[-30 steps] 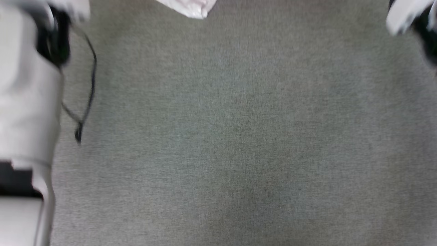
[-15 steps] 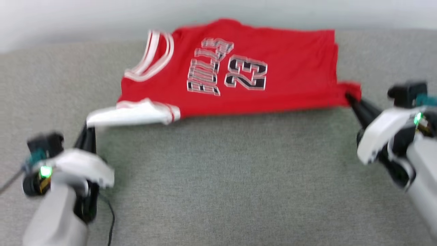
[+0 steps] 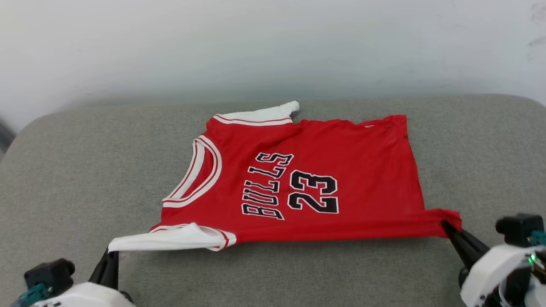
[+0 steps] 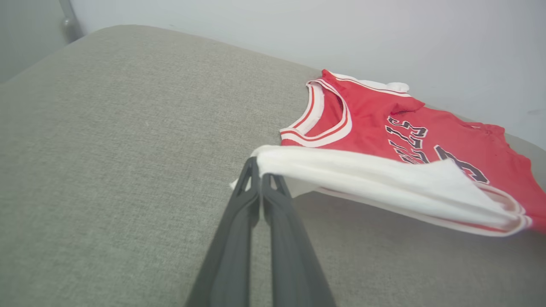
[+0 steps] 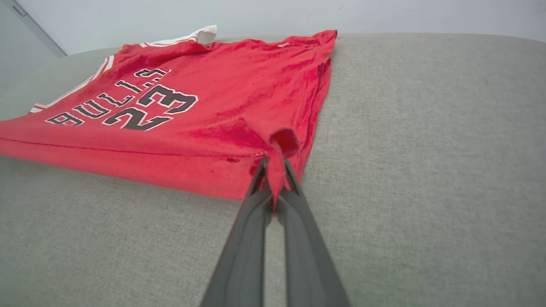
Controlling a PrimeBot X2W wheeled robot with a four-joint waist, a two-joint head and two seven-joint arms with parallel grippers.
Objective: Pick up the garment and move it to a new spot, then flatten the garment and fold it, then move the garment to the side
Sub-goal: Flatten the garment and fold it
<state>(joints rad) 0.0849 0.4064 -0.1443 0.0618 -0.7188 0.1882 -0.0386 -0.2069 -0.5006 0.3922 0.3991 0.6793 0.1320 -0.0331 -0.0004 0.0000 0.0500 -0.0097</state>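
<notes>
cushion (image 3: 59, 179): grey woven fabric, runs from the left edge of the frame to the right, under everything else
left gripper (image 3: 111, 255): lower left of the head view, fingers pressed together on the tip of the near sleeve (image 3: 170, 239), holding it just off the cushion
near sleeve: white with a red-striped cuff, stretched leftwards from the lower left corner of the garment (image 3: 367, 162)
collar (image 3: 200, 172): red-and-white trim, opening towards the left of the frame
far sleeve (image 3: 260, 114): white, lying at the garment's upper edge
lettering (image 3: 266, 187): black with white outline, "BULLS" to the left of "23"
garment: red jersey T-shirt, front up, sideways across the middle of the frame; its far part rests on the cushion, its near edge is drawn taut between the two grippers
hem corner (image 3: 450, 216): red, bunched, at the garment's lower right
right gripper (image 3: 447, 226): lower right of the head view, fingers closed tight on the hem corner
wall (image 3: 273, 42): pale, across the top of the frame
</notes>
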